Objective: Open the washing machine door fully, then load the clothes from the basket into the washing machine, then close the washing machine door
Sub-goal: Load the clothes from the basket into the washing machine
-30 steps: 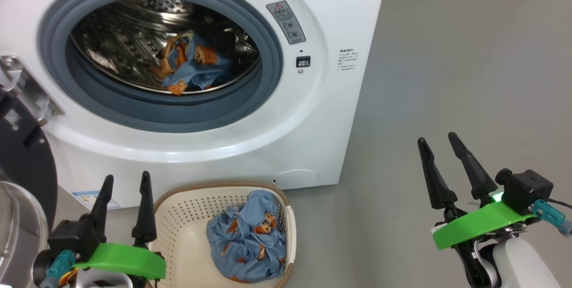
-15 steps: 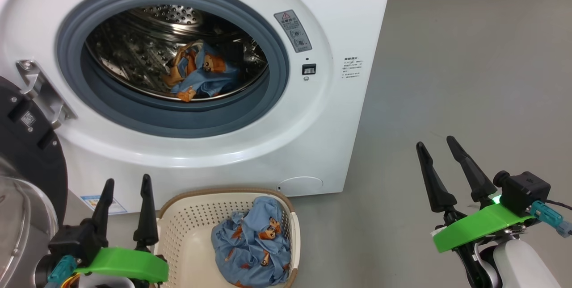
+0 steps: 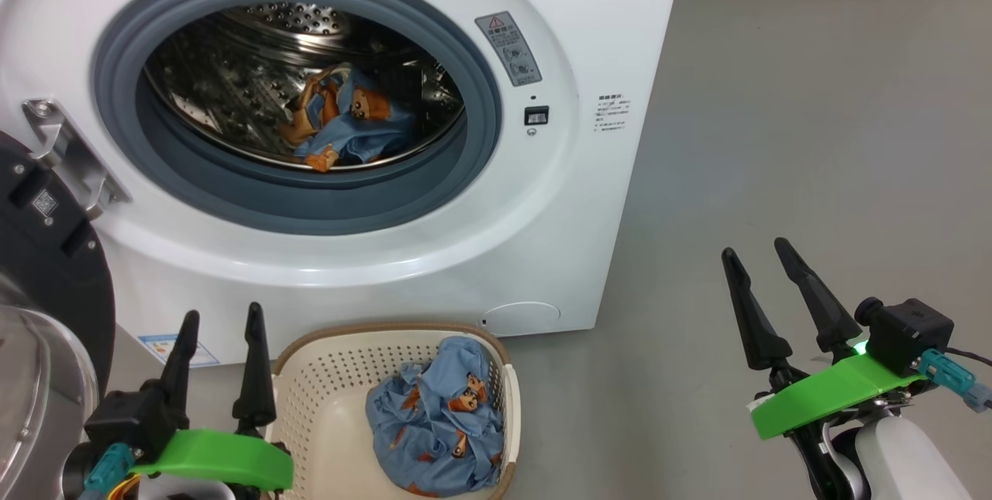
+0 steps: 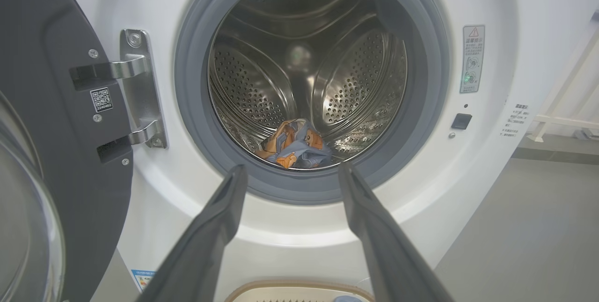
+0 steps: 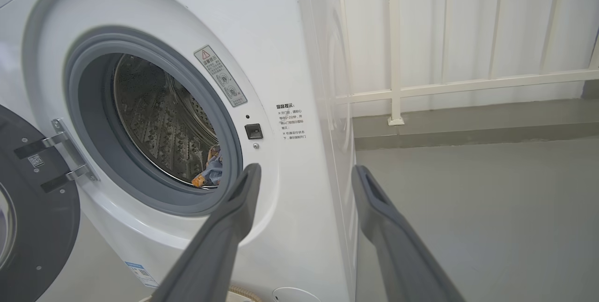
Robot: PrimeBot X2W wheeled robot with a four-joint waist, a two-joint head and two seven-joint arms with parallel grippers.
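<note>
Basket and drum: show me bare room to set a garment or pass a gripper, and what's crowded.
Basket: left half bare, between its left wall and the blue bundle filling the right half. Drum: bare steel around the one garment at its bottom front. Floor right of the washer is open. Crowded: lower left, between door and basket.

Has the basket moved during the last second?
No. The basket sits just as before, below the round cap low on the washing machine; the whole head view shifted slightly, so the camera moved.
</note>
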